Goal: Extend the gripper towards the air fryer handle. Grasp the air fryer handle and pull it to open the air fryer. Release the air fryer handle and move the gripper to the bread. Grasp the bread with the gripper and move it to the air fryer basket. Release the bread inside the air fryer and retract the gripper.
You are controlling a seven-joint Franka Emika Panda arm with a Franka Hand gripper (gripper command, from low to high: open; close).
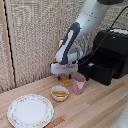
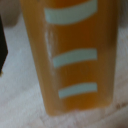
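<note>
Exterior view check — Operator A: Where is the white boxy gripper [image 1: 64,74]?

Operator B: It hangs low over the light wooden table [image 1: 100,107], directly above the small chunky orange-brown bread [image 1: 65,78]. The bread stands on the table just beside the pink plastic cup [image 1: 79,83], at the cup's 9 o'clock.

Operator A: State of the fingers?

Operator B: Their blue tips show below the gripper body, on either side of the bread, in the exterior view. The wrist view is filled by the bread's orange surface [image 2: 75,55] with three pale curved stripes, and shows one dark finger at the left edge.

Operator A: Location of the large black boxy glossy air fryer [image 1: 112,47]?

Operator B: At the bread's 2 o'clock, well apart, at the table's far end. Its black pull-out air fryer basket [image 1: 102,70] projects forward from the body. The handle cannot be made out.

Operator A: Other items?

Operator B: A small white bowl [image 1: 60,93] holding a paler yellow-orange food piece sits at the bread's 6 o'clock. A large white patterned-rim plate [image 1: 30,111] lies at the bowl's 8 o'clock.
</note>
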